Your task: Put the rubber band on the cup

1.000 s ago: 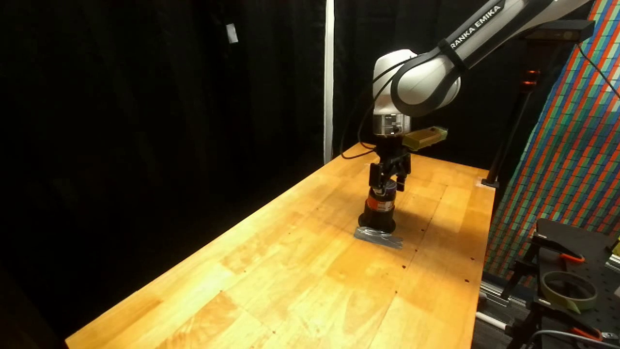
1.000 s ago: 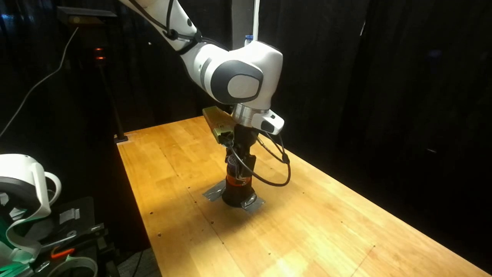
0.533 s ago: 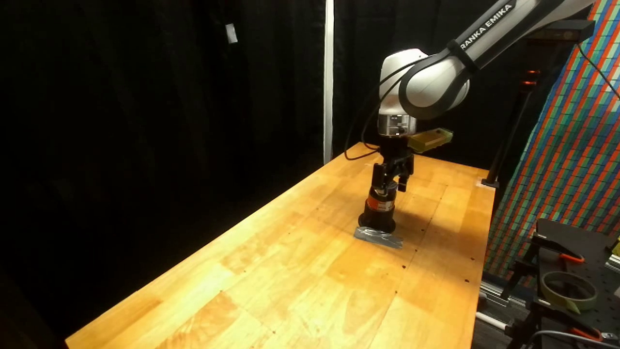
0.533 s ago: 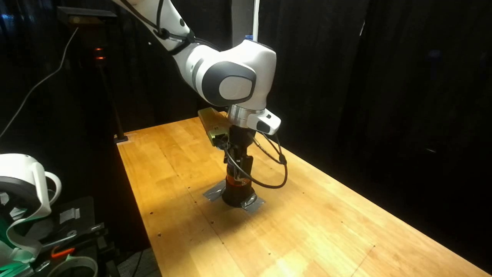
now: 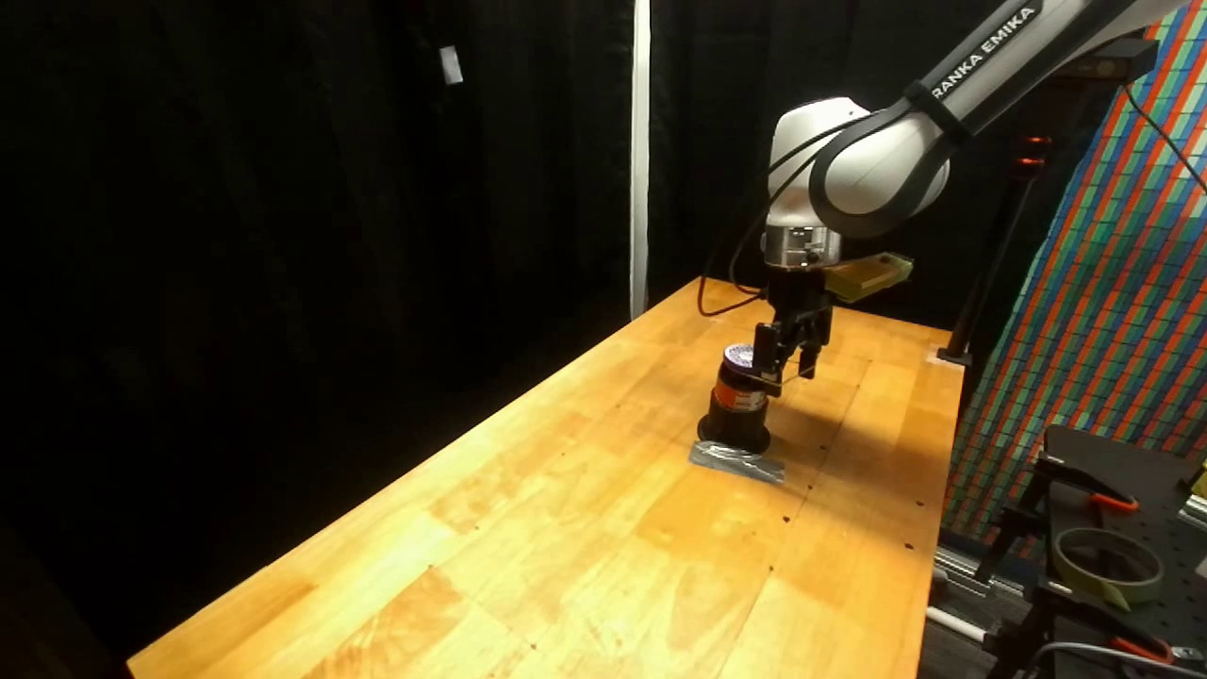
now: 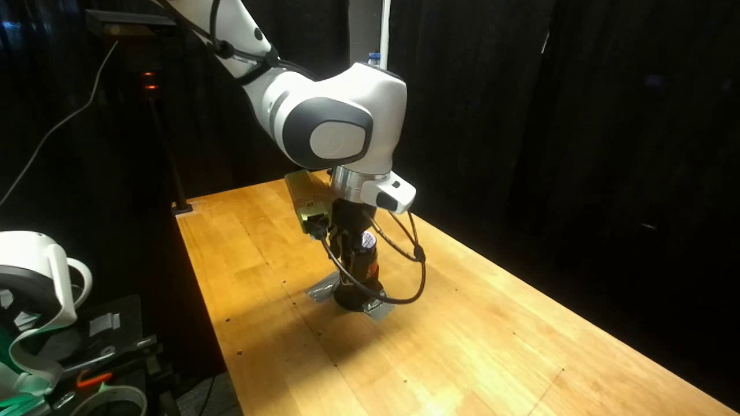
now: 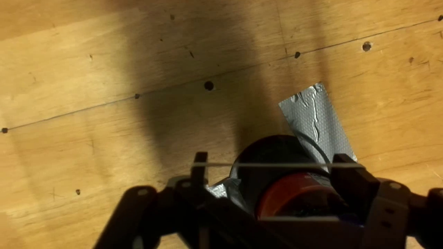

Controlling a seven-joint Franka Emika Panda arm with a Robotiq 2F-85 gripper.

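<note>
Wooden table edges (image 5: 420,476) are lying well off, our parted gripper (image 7: 271,160) stretching the rubber band (image 7: 280,165), partly hiding the cup (image 5: 736,400).

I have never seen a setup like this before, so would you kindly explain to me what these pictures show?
The machine is a robot arm, white and dark grey, ending in a black, two-fingered gripper. Two pictures were taken from outside it, looking across a wooden table from different places; the third looks down from its wrist. On the table stands an upright dark cup with an orange-red patch on its side and strips of grey tape at its foot. The gripper is open, with a thin pale rubber band stretched across it. It hangs beside the cup's top, and the band does not appear to circle the cup.
</note>
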